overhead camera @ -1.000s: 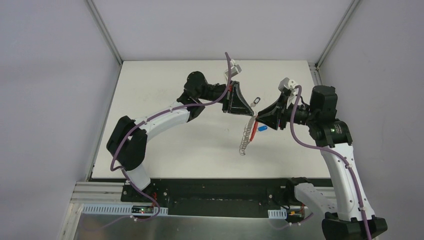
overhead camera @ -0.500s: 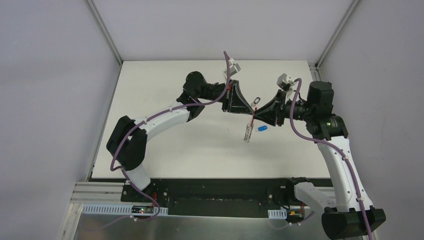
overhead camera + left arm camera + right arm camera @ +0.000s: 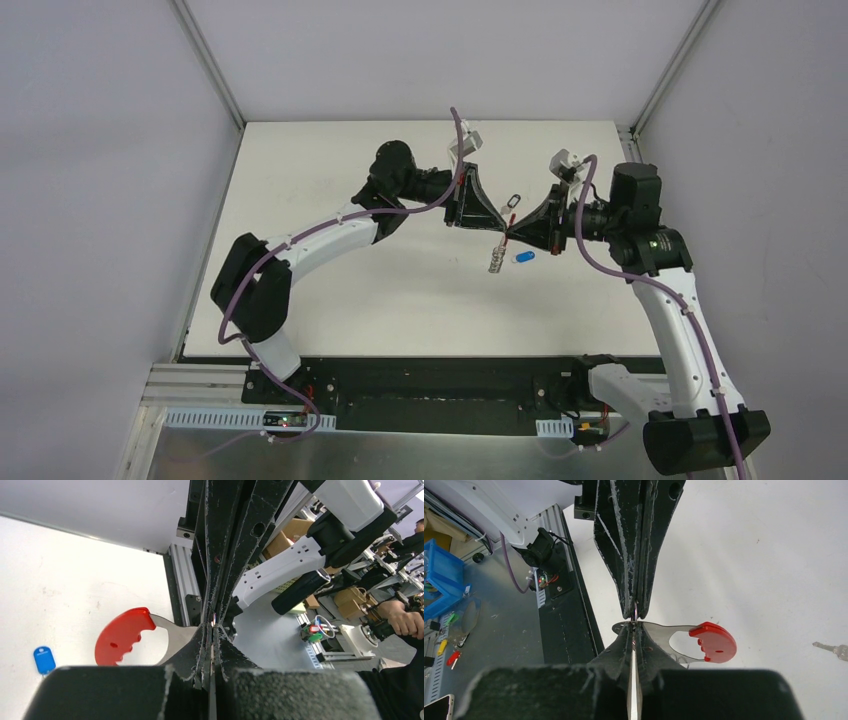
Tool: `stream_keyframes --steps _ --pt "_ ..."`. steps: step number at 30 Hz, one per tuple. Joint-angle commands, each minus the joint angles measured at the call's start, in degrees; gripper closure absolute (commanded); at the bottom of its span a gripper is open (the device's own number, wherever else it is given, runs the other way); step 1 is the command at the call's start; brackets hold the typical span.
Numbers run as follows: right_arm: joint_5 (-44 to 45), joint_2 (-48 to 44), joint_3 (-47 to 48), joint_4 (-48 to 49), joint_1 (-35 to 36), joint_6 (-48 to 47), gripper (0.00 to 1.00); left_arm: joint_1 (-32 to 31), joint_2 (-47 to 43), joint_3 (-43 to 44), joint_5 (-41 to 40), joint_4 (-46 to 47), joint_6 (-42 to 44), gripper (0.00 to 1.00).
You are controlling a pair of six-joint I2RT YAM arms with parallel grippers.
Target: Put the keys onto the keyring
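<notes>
The keyring hangs between my two grippers above the table: its red curved band (image 3: pixel 509 222) is up at the tips and its silvery chain (image 3: pixel 495 262) dangles below. My left gripper (image 3: pixel 497 228) and right gripper (image 3: pixel 510 234) meet tip to tip, both shut on the keyring's metal part. In the left wrist view the red band (image 3: pixel 122 636) sticks out left of my left gripper (image 3: pixel 212 630). In the right wrist view the band (image 3: pixel 714 641) sticks out right of my right gripper (image 3: pixel 634 626). The blue-headed key (image 3: pixel 523 257) lies on the table below. The silver key (image 3: pixel 514 200) lies just beyond the grippers.
The white table (image 3: pixel 330 200) is walled by grey panels with metal posts at the back corners. A black rail (image 3: pixel 430 385) runs along the near edge. The blue key (image 3: pixel 44 659) and the silver key (image 3: pixel 834 650) also show in the wrist views.
The right gripper has closed on the keyring beside the left gripper. The chain, earlier trailing long over the table, now hangs short under the tips. The keys have not moved.
</notes>
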Motion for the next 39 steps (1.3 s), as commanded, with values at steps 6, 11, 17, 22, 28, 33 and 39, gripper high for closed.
stream_keyframes --steps 6,11,17,22,28,33,39 --pt "5.52 2.02 1.84 -5.38 4.91 -9.14 1.0 -0.38 -6.01 6.73 -0.87 -32.65 27.37 0.82" --pt "4.87 3.26 1.6 -5.4 5.77 -9.04 1.0 -1.03 -6.29 11.35 -2.48 -50.88 41.34 0.77" --pt "4.45 4.02 1.69 -5.63 6.16 -9.04 1.0 -1.98 -5.71 13.71 -3.43 -58.7 49.76 0.77" --pt "4.41 4.31 1.41 -5.73 6.28 -8.95 1.0 -2.52 -4.49 15.93 -3.75 -61.35 51.96 0.8" --pt "4.46 4.72 1.1 -6.47 6.39 -9.29 1.0 -2.69 -3.6 17.59 -4.07 -62.24 52.5 0.81" --pt "4.29 4.83 0.79 -6.31 6.42 -9.3 1.0 -2.94 -3.16 17.87 -4.34 -62.51 52.69 0.83" --pt "3.83 4.85 0.83 -6.33 6.57 -9.07 1.0 -3.39 -2.15 19.16 -4.61 -63.17 52.86 0.85"
